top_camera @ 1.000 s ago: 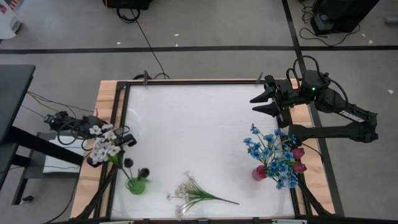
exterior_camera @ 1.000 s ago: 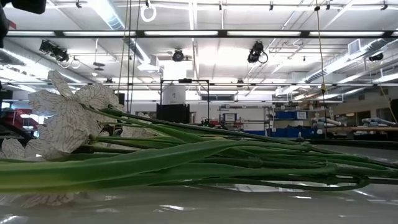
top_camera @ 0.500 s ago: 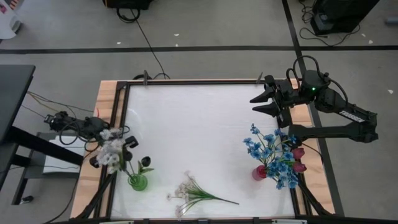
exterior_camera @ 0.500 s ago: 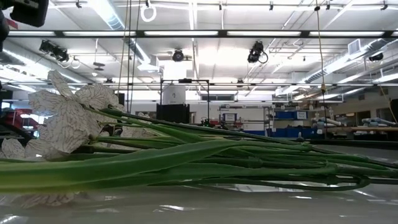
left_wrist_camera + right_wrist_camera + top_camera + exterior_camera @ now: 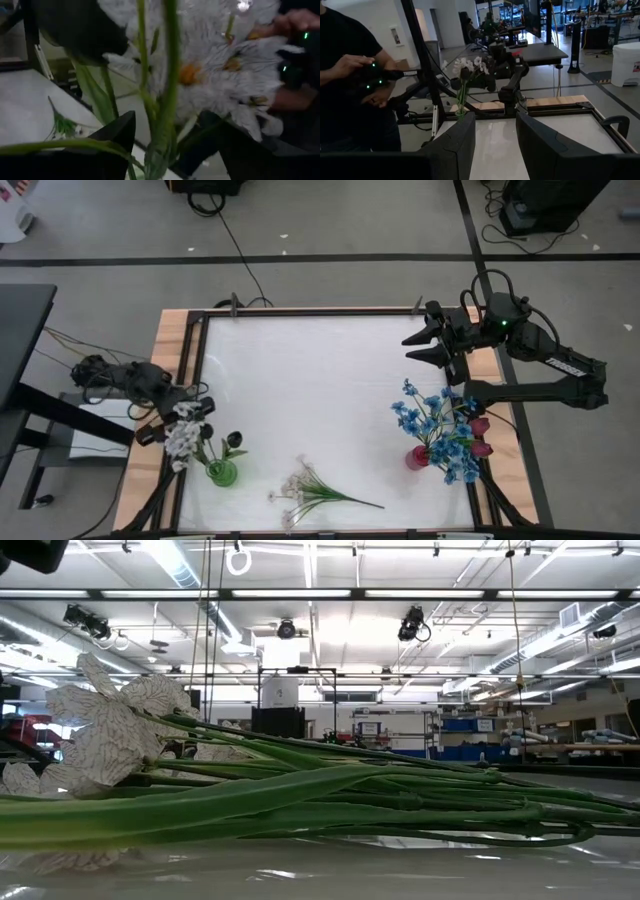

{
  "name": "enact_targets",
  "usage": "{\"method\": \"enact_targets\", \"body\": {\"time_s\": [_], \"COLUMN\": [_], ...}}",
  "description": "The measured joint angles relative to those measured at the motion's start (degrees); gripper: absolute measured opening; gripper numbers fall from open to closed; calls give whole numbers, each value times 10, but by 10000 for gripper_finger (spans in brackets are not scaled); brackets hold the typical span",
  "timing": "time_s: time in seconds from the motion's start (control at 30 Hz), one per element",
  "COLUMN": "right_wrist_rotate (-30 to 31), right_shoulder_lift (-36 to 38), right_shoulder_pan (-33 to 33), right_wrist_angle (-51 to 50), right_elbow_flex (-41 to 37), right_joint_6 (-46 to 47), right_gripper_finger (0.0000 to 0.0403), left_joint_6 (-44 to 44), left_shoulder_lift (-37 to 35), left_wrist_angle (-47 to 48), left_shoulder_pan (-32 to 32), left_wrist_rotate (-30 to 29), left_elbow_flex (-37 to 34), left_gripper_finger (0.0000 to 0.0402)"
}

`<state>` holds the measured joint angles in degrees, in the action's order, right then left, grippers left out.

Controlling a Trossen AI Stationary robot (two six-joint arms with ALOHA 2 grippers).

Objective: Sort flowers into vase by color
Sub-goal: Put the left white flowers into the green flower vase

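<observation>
- The right arm (image 5: pixel 540 365) was matt black, built of angular links, with a small green light near its wrist.
- The left arm (image 5: pixel 125 380) was black too, trailing looped dark cables.
- Its fingers (image 5: pixel 100 145) were broad, dark wedges.

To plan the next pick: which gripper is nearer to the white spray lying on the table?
Left. The left gripper is beside the green vase; the right gripper waits at the far corner from the white spray.

No readable text, labels or numbers anywhere.
</observation>
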<state>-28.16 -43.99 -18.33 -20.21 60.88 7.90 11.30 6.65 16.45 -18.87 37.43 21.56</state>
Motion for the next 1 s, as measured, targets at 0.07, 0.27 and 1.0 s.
{"method": "enact_targets", "body": {"time_s": [0.07,0.27,1.0], "right_wrist_rotate": [0,0,0], "right_shoulder_lift": [0,0,0], "right_shoulder_pan": [0,0,0], "right_wrist_angle": [0,0,0], "right_elbow_flex": [0,0,0], "right_joint_6": [0,0,0], "right_gripper_finger": [151,151,151], "left_joint_6": [-17,-53,47], "left_shoulder_lift": [6,31,177], "left_wrist_angle": [51,193,468], "left_shoulder_pan": [0,0,0], "left_wrist_rotate": [1,-21,-189], "left_elbow_flex": [30,127,343], "left_gripper_finger": [267,268,285]}}
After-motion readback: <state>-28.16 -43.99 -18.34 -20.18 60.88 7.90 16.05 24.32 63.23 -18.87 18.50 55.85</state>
